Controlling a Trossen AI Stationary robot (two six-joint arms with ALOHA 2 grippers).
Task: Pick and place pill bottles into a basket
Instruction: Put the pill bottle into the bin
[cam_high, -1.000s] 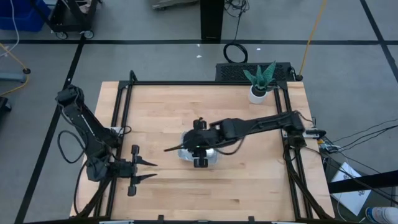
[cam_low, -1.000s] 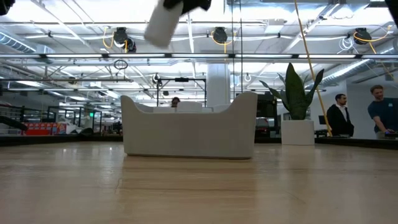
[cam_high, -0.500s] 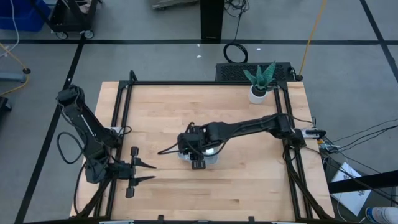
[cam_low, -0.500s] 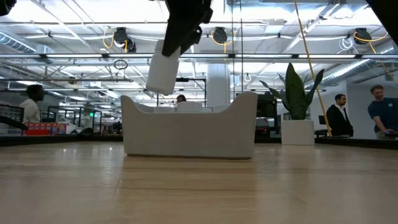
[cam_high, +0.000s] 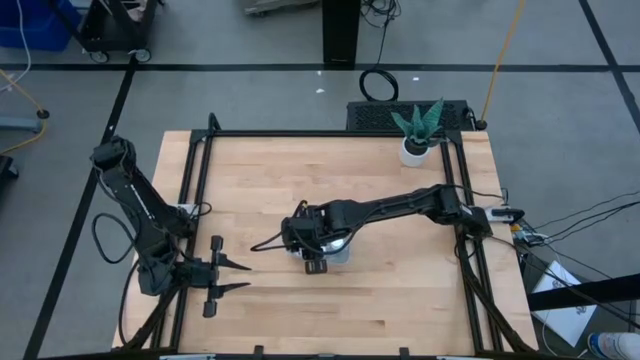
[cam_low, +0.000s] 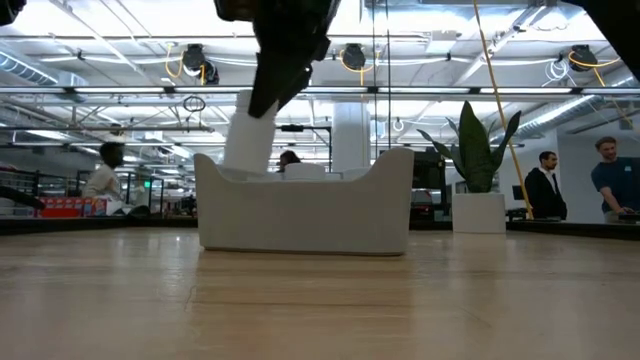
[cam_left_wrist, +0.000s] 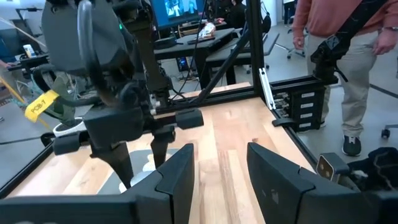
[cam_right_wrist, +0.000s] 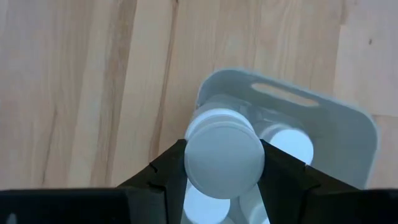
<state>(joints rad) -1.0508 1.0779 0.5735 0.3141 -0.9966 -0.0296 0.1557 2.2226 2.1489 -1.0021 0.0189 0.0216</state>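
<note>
A small white cylindrical pill bottle (cam_right_wrist: 224, 160) is pinched by the right gripper (cam_right_wrist: 222, 171) over the translucent grey-blue basket (cam_right_wrist: 348, 134); it should be lowered into a free gap before release. The left gripper (cam_high: 236, 273) is parked, fingers slightly parted.

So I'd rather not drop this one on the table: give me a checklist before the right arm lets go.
1. Right gripper jaws shut on the pill bottle: ok.
2. Bottle over the basket: ok.
3. Bottle low enough, its bottom behind the basket wall in the low view: ok.
4. Free spot beneath, among the other bottles already inside: cannot tell.
5. Left gripper parked away from the basket: ok.
</note>
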